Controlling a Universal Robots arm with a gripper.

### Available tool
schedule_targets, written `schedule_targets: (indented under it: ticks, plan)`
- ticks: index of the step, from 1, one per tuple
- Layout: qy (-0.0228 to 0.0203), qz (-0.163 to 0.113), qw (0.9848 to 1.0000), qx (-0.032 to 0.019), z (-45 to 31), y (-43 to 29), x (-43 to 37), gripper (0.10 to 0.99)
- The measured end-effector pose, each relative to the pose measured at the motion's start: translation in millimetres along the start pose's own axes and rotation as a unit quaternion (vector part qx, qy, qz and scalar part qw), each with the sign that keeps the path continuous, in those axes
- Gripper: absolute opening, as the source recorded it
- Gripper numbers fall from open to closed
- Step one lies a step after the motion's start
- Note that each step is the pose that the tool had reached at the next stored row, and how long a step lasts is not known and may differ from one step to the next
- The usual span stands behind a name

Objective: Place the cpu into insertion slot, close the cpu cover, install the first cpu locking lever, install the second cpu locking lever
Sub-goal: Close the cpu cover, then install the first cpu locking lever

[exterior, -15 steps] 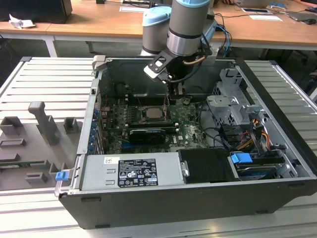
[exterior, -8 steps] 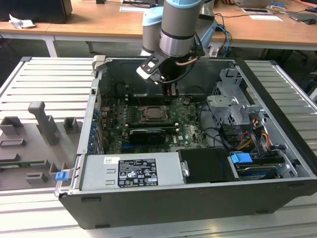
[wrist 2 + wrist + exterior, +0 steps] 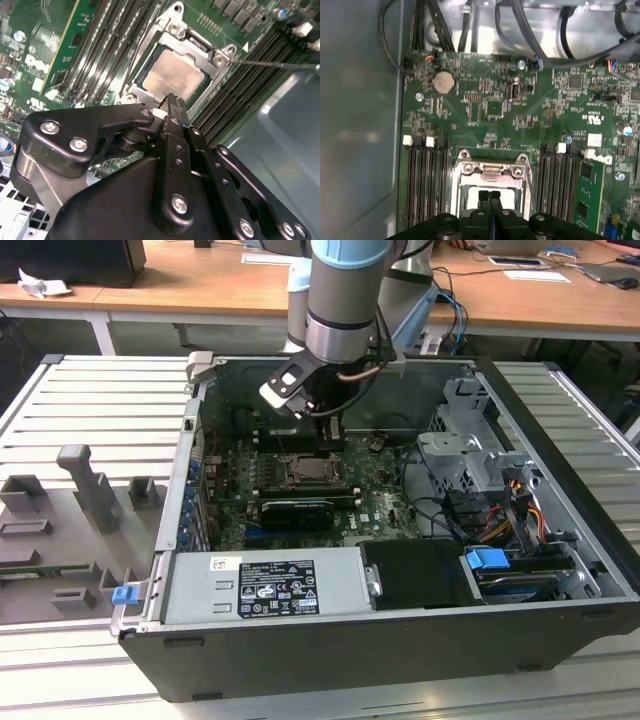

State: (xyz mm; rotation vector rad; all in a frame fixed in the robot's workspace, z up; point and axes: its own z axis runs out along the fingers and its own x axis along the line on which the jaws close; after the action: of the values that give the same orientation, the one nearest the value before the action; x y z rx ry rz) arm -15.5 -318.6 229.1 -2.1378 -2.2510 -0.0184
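Black memory slots [image 3: 95, 55] flank the insertion slot [image 3: 456, 187]. The cpu [image 3: 175, 75] is seated inside, with the cpu cover [image 3: 192, 44] apparently down around it. The gripper [image 3: 489, 196] has its fingers pressed together and empty, tip just above the cover edge. The thin locking lever [image 3: 272, 63] looks unlatched. Risk: the tip skids off the lever and gouges the circuit board [image 3: 490, 107]; the cover springs up.

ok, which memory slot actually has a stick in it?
The outermost one, farthest from the cpu: a green memory module stands in it. The other slots are bare black.
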Motion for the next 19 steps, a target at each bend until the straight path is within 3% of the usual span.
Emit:
schedule_targets:
  ticks: [6,19]
  plan:
    - [0.0,0.0,1.0,-0.0001,0.9,-11.9,0.6,0.106]
    - [0.0,0.0,1.0,-0.0001,1.4,-20.2,1.0,0.106]
